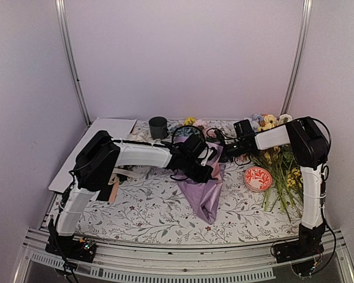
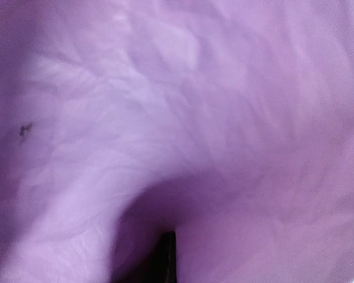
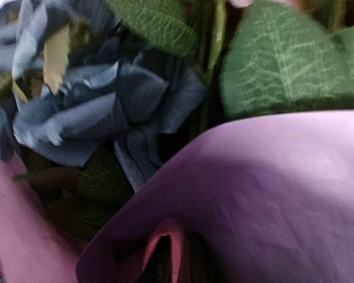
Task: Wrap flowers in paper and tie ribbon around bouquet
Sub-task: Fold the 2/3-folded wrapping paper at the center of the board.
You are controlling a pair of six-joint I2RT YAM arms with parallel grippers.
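Lilac paper [image 1: 205, 191] curls around blue flowers [image 3: 88, 112] and green leaves [image 3: 277, 65].

Pressed over the left gripper [image 1: 205, 172], the paper [image 2: 183, 118] fills its camera as a lilac blur — only a dark sliver of finger [image 2: 168, 259] shows at the bottom edge. The fingertips of the right gripper [image 1: 226, 145] show against the paper; beyond them the blue bloom [image 3: 88, 112] and leaves [image 3: 277, 65] run off the frame.
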